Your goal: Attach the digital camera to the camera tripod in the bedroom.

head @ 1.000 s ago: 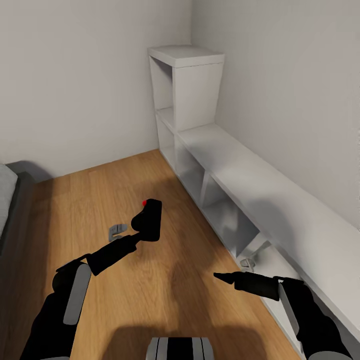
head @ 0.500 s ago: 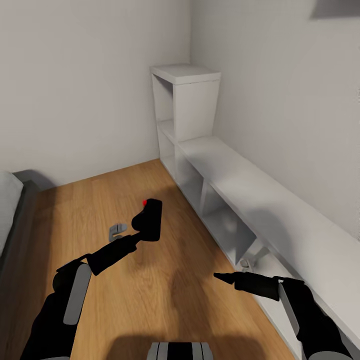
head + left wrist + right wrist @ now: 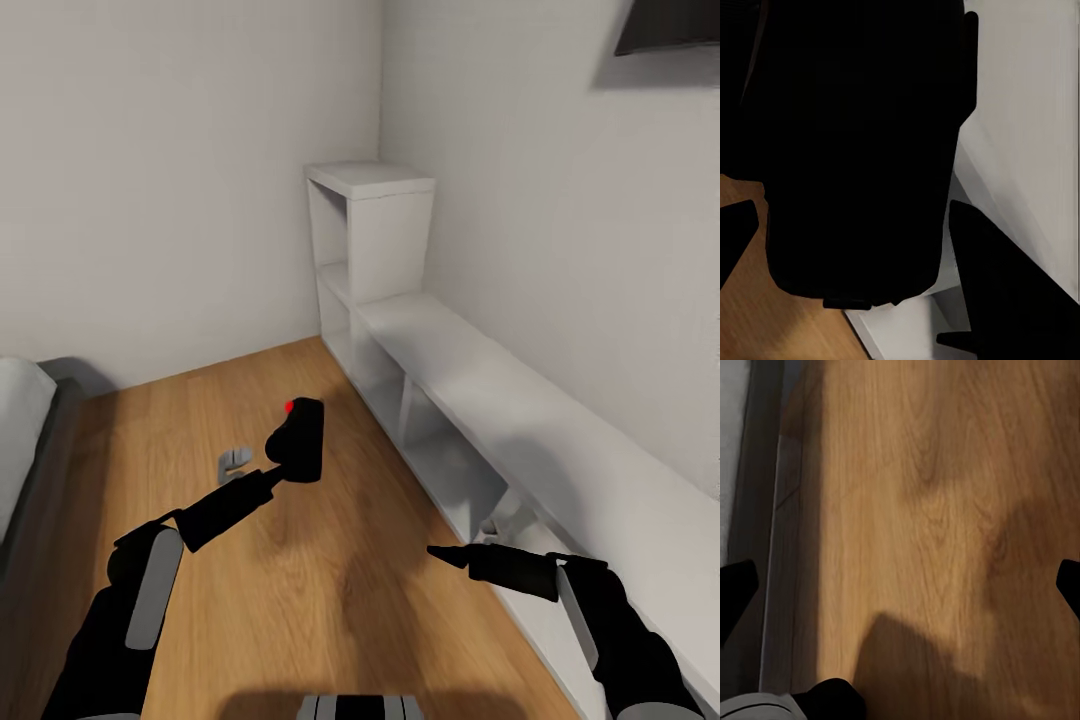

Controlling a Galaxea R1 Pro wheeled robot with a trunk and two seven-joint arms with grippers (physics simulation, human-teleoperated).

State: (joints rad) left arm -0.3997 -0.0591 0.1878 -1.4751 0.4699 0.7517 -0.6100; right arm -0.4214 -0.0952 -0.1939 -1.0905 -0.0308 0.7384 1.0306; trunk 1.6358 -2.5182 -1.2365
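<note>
Left gripper [image 3: 283, 470] is clamping the black camera [image 3: 298, 440], red button up, at centre frame over the wood floor [image 3: 330, 590]. Right gripper [image 3: 438, 552] is sitting lower right with fingers spread, holding nothing, beside the white shelf [image 3: 470, 400].

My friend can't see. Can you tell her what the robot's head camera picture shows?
The robot's left tool holds a small black digital camera with a red button above a light wood floor. Its right tool reaches forward with nothing in it, beside a long low white shelf unit along the wall. A bed corner shows at the left edge.
</note>
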